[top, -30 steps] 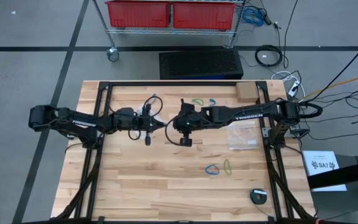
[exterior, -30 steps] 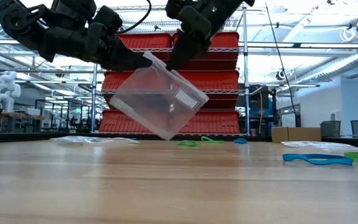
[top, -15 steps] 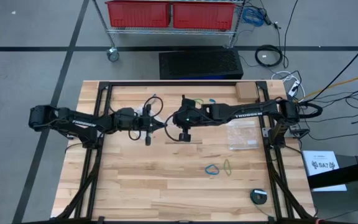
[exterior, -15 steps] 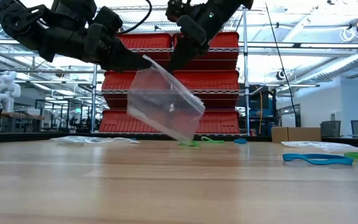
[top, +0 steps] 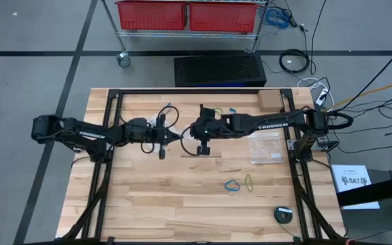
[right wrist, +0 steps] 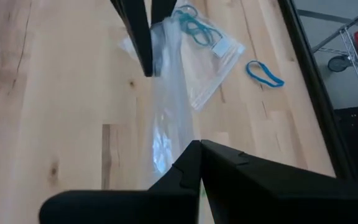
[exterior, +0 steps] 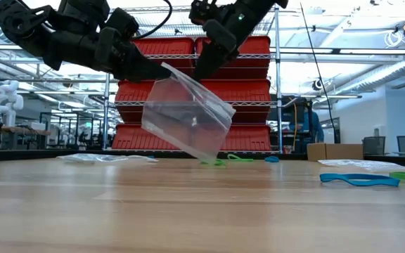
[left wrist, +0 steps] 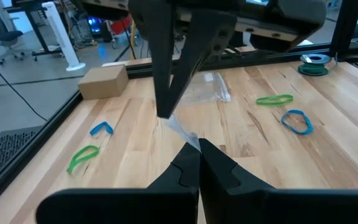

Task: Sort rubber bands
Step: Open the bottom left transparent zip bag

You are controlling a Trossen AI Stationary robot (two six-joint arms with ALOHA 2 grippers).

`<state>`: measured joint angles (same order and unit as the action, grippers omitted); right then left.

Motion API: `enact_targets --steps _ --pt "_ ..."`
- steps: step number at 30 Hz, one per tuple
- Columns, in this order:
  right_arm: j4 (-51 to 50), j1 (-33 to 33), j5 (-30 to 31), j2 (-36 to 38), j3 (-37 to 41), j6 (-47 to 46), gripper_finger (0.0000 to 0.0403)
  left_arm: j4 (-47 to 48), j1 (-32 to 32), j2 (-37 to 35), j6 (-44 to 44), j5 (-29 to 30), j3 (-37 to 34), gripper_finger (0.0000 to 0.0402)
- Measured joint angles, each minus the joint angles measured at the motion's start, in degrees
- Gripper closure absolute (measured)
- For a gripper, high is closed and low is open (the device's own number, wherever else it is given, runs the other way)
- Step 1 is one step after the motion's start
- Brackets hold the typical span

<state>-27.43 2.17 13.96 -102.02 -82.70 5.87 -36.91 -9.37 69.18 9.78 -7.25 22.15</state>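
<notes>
While both arms meet over the middle of the bench (top: 148, 197), the sorting looks to be at an early stage, judging by how many loops lie loose. The left end effector (top: 177, 135) and the right end effector (top: 186, 135) are each clenched on the rim of a clear plastic bag (exterior: 187, 116), which hangs tilted between them above the wood, its mouth pinched at two points close together. In the right wrist view, teal rubber bands (right wrist: 194, 26) show against another clear bag, lying on the wood beneath the held one, so some bands seem to be bagged already, though whether they lie inside it or under it cannot be told for sure. Still loose are a green band (left wrist: 83, 157) and a blue band (left wrist: 101, 129) near the bench's far edge, and a blue band (top: 233, 185) beside a yellow-green band (top: 248, 182) toward the near right part of the bench. A third clear bag (top: 265, 148) lies flat by the right edge, its contents too faint to make out. Most likely the held bag must be spread open and the stray loops gathered by colour, so the greater share of the work remains.
</notes>
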Motion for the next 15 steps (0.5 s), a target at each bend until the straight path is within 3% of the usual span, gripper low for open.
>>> enact_targets --steps 15 --pt "0.7 -0.4 -7.1 -1.3 0.0 -1.5 0.0403 0.0 0.0 0.0 0.0 0.0 0.0 0.0401"
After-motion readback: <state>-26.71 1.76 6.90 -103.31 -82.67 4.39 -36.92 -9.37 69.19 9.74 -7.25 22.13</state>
